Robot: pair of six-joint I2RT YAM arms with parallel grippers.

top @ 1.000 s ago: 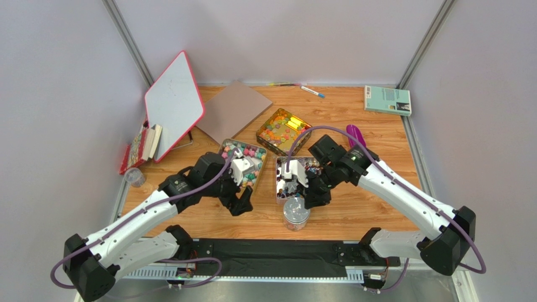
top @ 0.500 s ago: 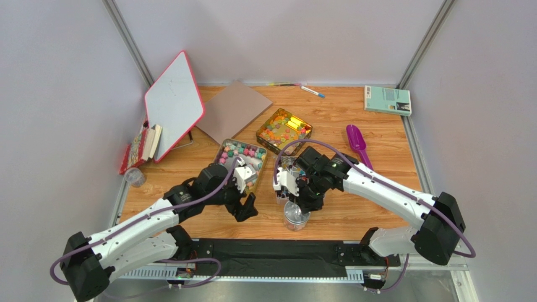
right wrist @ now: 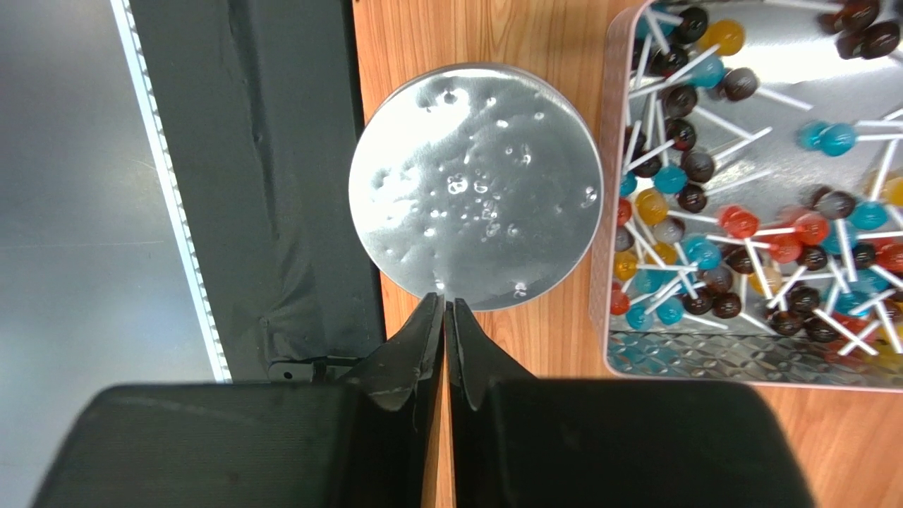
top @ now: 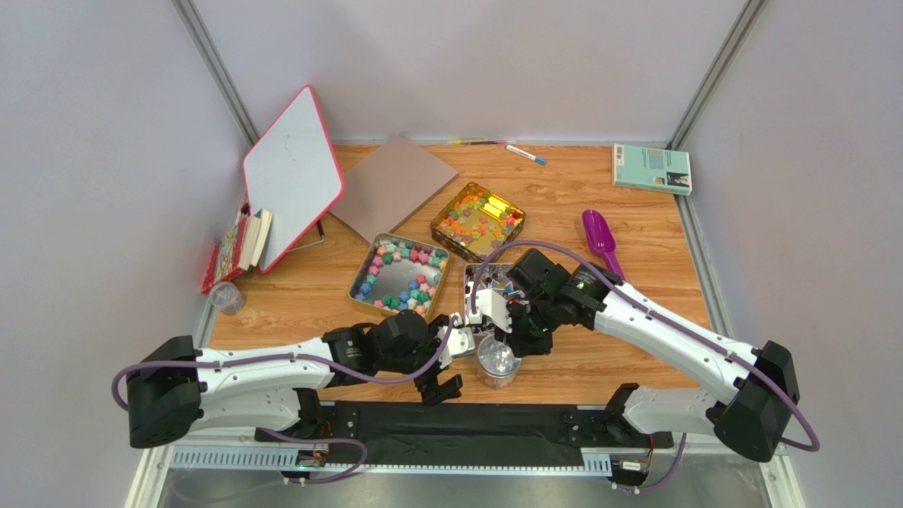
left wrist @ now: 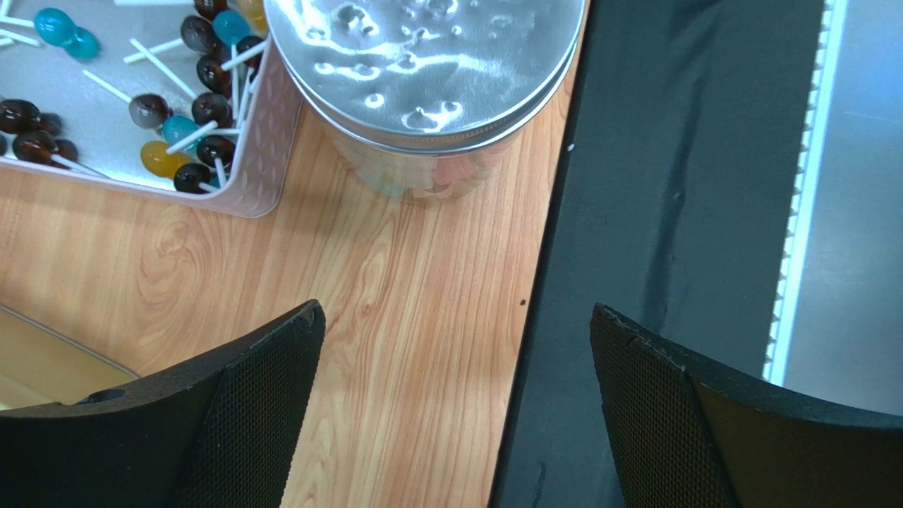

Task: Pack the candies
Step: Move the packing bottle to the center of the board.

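Left claw (left wrist: 456, 328): jaws spread wide, nothing between them; low over the table's near edge and the black mat (left wrist: 678, 212).
Jar (right wrist: 474, 201): dimpled silver lid on; pale sweets show through the clear wall; stands just beside the lollipop tray (right wrist: 678, 368).
Right claw (right wrist: 444, 305): fingers pressed together, empty, tips at the lid's rim.
Candies (top: 394, 252): pastel lumps ringed in an open tin (top: 363, 267); more, orange-yellow, in the gold tin (top: 453, 203) beyond.
Scoop (top: 599, 238): purple, right of the tins.
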